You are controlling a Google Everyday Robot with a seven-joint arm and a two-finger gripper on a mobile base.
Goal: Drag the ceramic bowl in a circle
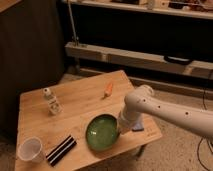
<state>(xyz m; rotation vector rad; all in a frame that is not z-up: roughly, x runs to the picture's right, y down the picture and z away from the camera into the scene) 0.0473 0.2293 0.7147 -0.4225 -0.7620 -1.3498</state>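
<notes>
Camera view: a small wooden counter [82, 107] stands in a dim room, seen from above and in front. The ceramic bowl [101, 133], wide, shallow and glossy green, is held up, tilted, near the counter's front edge, right of the middle. A white robot arm [167, 113] reaches in from the right and bends down to the bowl's right rim. The gripper [120, 128] sits at that rim with its fingers pressed together, apparently pinching the rim itself, though the wrist hides the exact contact.

A blue-grey sponge [138, 128] lies just beyond the gripper, near the counter's right corner. An orange carrot-like item [108, 89] lies well back towards the far edge. A small white bottle [51, 102] stands at the left. A white cup [30, 149] and a black-and-white striped block [61, 149] sit at the front left.

The dragging step seems to be in hand, with the bowl low in its loop. The next move calls for sweeping the bowl left and back along a curve, away from the front edge and wide of the striped block.
</notes>
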